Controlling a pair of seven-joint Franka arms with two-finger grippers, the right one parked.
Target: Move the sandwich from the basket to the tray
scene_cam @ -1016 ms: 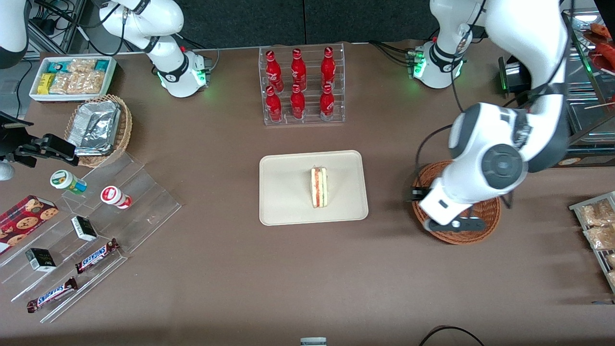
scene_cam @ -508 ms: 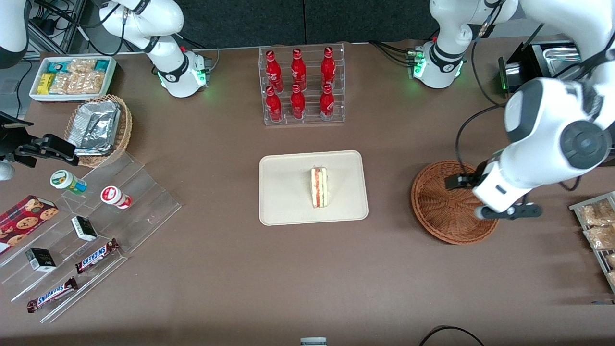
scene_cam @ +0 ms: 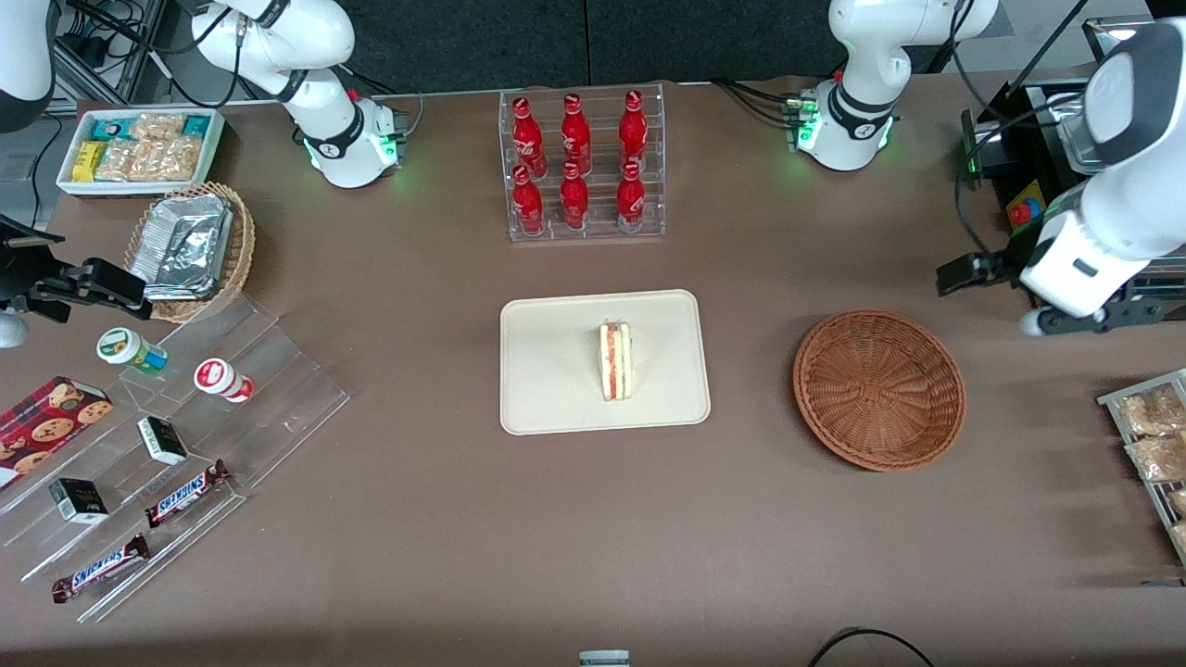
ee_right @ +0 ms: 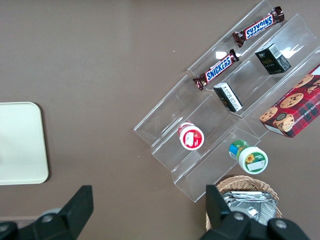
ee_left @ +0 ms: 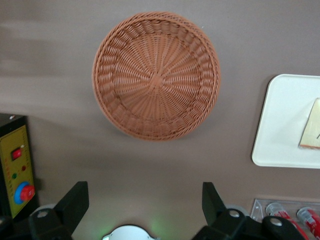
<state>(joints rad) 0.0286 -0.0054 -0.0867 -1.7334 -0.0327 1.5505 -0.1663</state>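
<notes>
One sandwich [scene_cam: 615,360] rests mid-tray [scene_cam: 547,389], basket [scene_cam: 878,389] bare, so the spread, unladen gripper [ee_left: 145,205] should simply retreat high, clear of the desk edge.

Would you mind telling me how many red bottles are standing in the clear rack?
6. Three stand in the row farther from the front camera, three in the nearer row. None look hidden.

The claw [ee_left: 142,210] hangs spread wide above the surface [scene_cam: 593,519], toward the working arm's end. The basket [scene_cam: 878,389] lies below it, nearer the front camera; farther toward the parked arm, the sandwich [scene_cam: 615,360] rests on the tray [scene_cam: 547,371].
</notes>
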